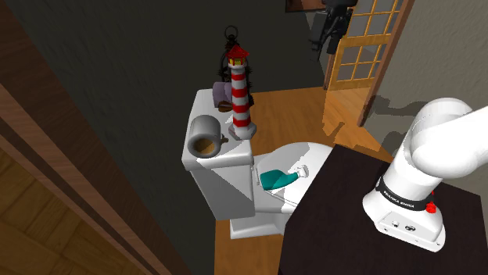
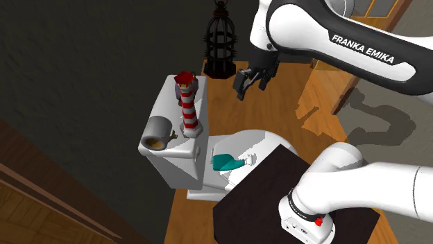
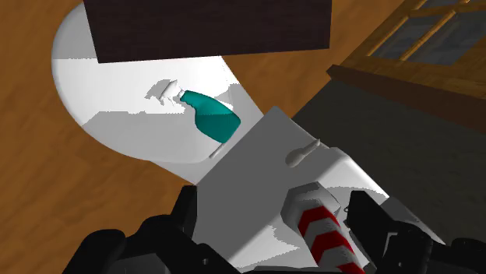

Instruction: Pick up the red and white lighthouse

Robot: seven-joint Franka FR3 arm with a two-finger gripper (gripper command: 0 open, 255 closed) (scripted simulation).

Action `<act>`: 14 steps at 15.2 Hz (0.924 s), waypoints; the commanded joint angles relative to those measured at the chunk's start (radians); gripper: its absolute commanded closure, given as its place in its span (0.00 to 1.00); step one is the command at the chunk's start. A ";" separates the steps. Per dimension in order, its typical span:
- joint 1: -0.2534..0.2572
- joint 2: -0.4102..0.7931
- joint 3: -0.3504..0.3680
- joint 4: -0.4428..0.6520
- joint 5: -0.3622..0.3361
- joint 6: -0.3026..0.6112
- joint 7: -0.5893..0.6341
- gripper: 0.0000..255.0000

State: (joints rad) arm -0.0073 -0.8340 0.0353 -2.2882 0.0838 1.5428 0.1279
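Shoulder view, read from its left: a grey mug [image 1: 205, 139] lies on its side at the near end of the toilet tank lid [image 1: 205, 109]. Just to its right the red and white lighthouse [image 1: 241, 94] stands upright at the lid's bowl-side edge, close to the near corner and apart from the mug. At the lid's far end sits a small purplish object I cannot identify. Further right a teal spray bottle [image 1: 278, 179] lies on the closed toilet seat [image 1: 313, 152]. After that come the dark stand [image 1: 336, 234] and the arm [image 1: 414, 180].

Second exterior view puts the gripper [image 2: 251, 89] in the air to the right of the lighthouse's red cap, well apart from it. Its fingers stand spread and hold nothing. In the wrist view the striped tower shows between them, nearer one finger than the other and untouched.

The step in hand looks like the approach. To do it well, I would first centre the tower between the fingers, since it sits off to one side. Then I would bring the hand in so the pads meet the striped shaft around mid-height, below the wider cap and above the base. The tower is tall and narrow on a small foot at the lid's edge, so a glancing finger could tip it toward the bowl. Close only once both fingers flank it evenly, and keep clear of the mug.
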 commanded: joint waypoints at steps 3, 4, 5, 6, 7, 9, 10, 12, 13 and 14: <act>-0.004 0.058 0.057 0.042 -0.021 0.037 0.042 0.00; -0.007 0.088 0.086 0.064 -0.034 0.054 0.064 0.00; -0.012 0.118 0.115 0.088 -0.048 0.070 0.086 0.00; -0.017 0.150 0.144 0.113 -0.065 0.084 0.110 0.00; -0.023 0.182 0.173 0.140 -0.083 0.096 0.134 0.00; -0.037 0.249 0.232 0.196 -0.126 0.116 0.184 0.00; -0.046 0.284 0.263 0.226 -0.151 0.123 0.211 0.00; -0.065 0.357 0.325 0.291 -0.207 0.131 0.266 0.00; -0.074 0.395 0.356 0.326 -0.239 0.132 0.295 0.00; -0.083 0.435 0.388 0.363 -0.274 0.130 0.325 0.00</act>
State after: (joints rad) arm -0.0814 -0.4308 0.3960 -1.9528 -0.1557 1.6705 0.4264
